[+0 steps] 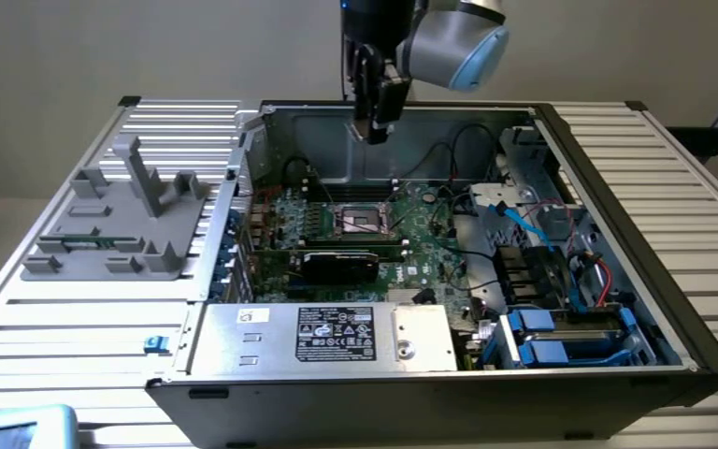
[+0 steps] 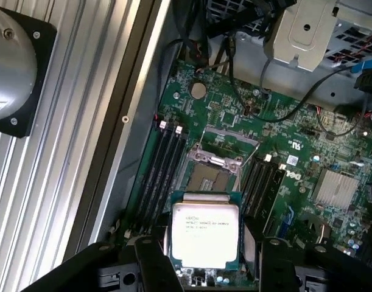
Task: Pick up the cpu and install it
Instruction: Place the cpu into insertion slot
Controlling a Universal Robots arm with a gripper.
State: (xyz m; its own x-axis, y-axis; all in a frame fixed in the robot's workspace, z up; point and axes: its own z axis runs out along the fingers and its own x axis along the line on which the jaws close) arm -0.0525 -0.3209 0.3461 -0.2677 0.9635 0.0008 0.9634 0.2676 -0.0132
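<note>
The cpu (image 2: 205,234), a flat square chip with a silver top and printed text, sits between my gripper's (image 2: 210,271) two black fingers (image 2: 152,261), which are shut on its edges. It hangs above the green motherboard (image 2: 295,152), a little short of the open cpu socket (image 2: 213,173) with its raised metal frame. In the exterior view my gripper (image 1: 374,129) points down over the far side of the open computer case (image 1: 696,346), above and slightly behind the socket (image 1: 362,220).
A silver power supply with a black label (image 1: 334,334) fills the case's near side. A black card (image 1: 340,264) lies just in front of the socket, and memory slots (image 2: 164,173) flank it. Cables and blue drive bays (image 1: 559,341) crowd the exterior view's right. A grey fixture (image 1: 122,220) stands on the table at its left.
</note>
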